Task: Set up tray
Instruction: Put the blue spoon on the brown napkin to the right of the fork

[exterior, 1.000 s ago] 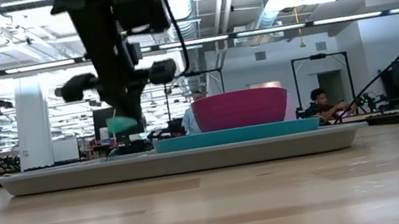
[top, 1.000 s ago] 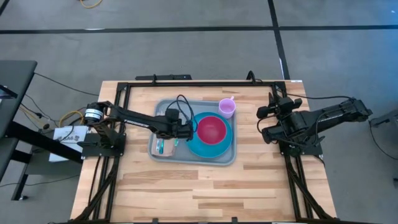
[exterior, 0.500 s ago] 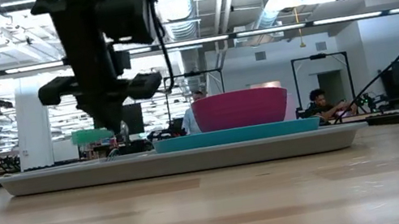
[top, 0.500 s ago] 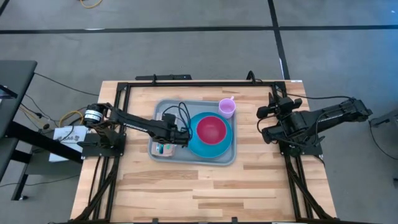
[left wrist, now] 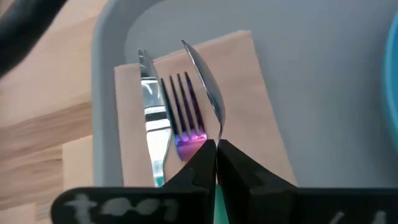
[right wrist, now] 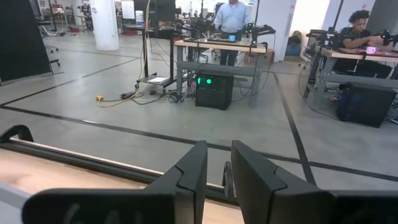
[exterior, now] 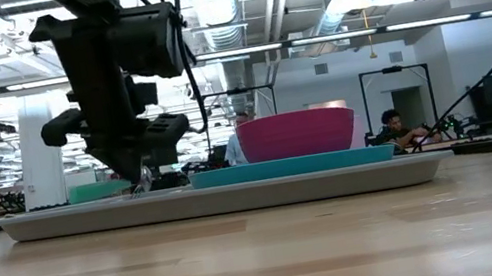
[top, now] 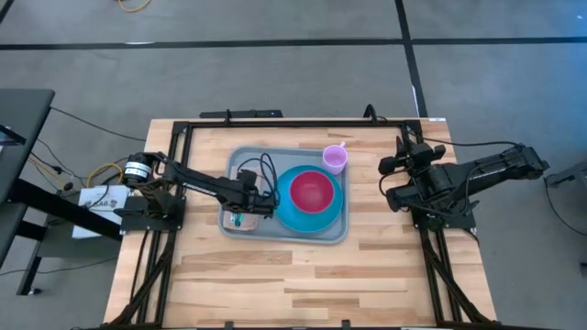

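The pale grey-blue tray lies mid-table with a blue plate, a pink bowl and a purple cup on it. At the tray's left end a beige napkin carries a knife and a fork. My left gripper is shut on a teal-handled spoon low over the napkin, right of the fork. Whether the spoon touches the napkin I cannot tell. My right gripper waits open and bare at the table's right edge. My left gripper pinches the spoon's metal neck, just ahead of the teal handle, between its two fingertips. The fingers slant down from the table's left side and run roughly along the spoon. The spoon stands on its edge, its bowl pointing away from the fingers.
The tray's raised left rim runs close beside the napkin. The plate's edge lies on the napkin's other side, with bare tray floor between. Black frame rails border the wooden table.
My left gripper has come down and moved toward the table's left and near edges, from beside the plate to over the napkin. It has stayed shut on the spoon, whose teal handle has sunk to about the tray rim's height.
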Available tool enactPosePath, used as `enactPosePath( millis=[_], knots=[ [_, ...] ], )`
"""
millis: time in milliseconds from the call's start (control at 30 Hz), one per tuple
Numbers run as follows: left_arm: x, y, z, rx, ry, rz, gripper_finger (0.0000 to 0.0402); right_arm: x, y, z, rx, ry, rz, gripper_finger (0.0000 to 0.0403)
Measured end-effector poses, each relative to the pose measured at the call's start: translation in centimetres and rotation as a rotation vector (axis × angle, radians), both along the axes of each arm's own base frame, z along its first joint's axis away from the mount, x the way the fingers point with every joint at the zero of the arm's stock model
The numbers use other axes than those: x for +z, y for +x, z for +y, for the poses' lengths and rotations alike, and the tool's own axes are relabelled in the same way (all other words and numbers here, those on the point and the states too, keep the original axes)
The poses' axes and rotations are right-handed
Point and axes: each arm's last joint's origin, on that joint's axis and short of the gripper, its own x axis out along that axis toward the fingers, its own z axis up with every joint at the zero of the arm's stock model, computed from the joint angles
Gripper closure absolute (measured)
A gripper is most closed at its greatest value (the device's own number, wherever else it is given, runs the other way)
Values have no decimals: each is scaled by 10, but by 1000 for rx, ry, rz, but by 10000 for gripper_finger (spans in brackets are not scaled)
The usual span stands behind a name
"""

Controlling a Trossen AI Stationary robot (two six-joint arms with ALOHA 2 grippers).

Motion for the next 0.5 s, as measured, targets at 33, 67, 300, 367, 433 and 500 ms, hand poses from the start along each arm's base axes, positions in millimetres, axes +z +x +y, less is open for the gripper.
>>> enactPosePath(
  millis=[33, 67, 300, 367, 433, 500],
  knots=[
    [-1, 0, 0, -3, 0, -6, 401, 0, 0, 0, 0, 0, 0, 336],
    [-2, 1, 0, -4, 0, -17, 401, 0, 0, 0, 0, 0, 0, 336],
    [-12, -6, 1, 23, -3, -19, 401, 0, 0, 0, 0, 0, 0, 336],
    [-14, -8, 2, 32, -2, -16, 401, 0, 0, 0, 0, 0, 0, 336],
    [-14, -9, 2, 33, 0, -14, 401, 0, 0, 0, 0, 0, 0, 336],
    [-14, -8, 2, 28, 1, -18, 401, 0, 0, 0, 0, 0, 0, 336]
  ],
)
